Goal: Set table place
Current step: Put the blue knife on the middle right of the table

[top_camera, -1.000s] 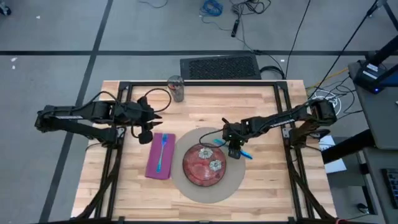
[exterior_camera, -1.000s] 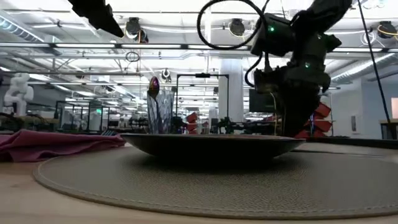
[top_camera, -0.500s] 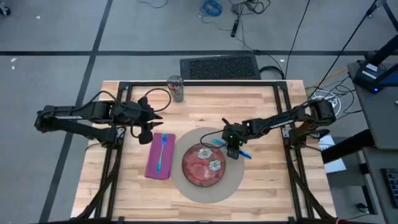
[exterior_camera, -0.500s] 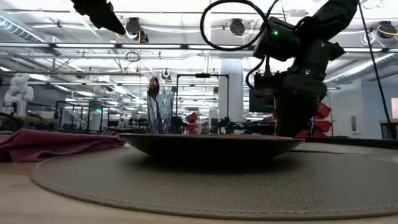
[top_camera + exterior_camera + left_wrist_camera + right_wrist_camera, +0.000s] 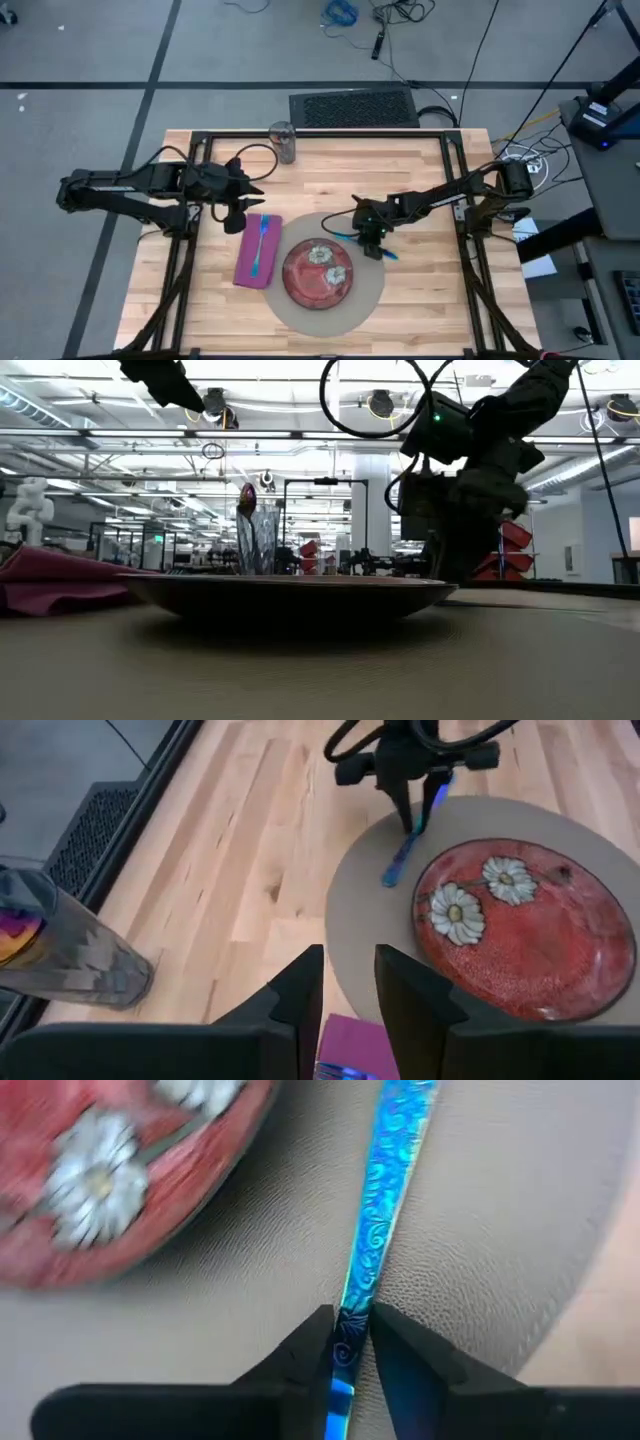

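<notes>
Cutlery is the matter in hand: the right hand [image 5: 369,234] sits low over the round mat [image 5: 372,290], its fingers [image 5: 312,1355] closed narrow on a blue utensil [image 5: 372,1240]. The utensil lies on the mat just beside the red flowered plate [image 5: 318,271], on the plate's right, its long axis running away from the hand roughly along the plate's rim. Being on that side, the right arm is plainly the nearer one. Bare mat lies between plate and mat edge, and open worktop [image 5: 420,175] beyond it, so there looks to be room to straighten the piece. The left hand [image 5: 243,195] hangs above the worktop near the purple napkin [image 5: 242,268] and its blue fork [image 5: 258,245], fingers [image 5: 298,995] narrowly apart, empty. A glass [image 5: 284,143] stands at the far edge.
</notes>
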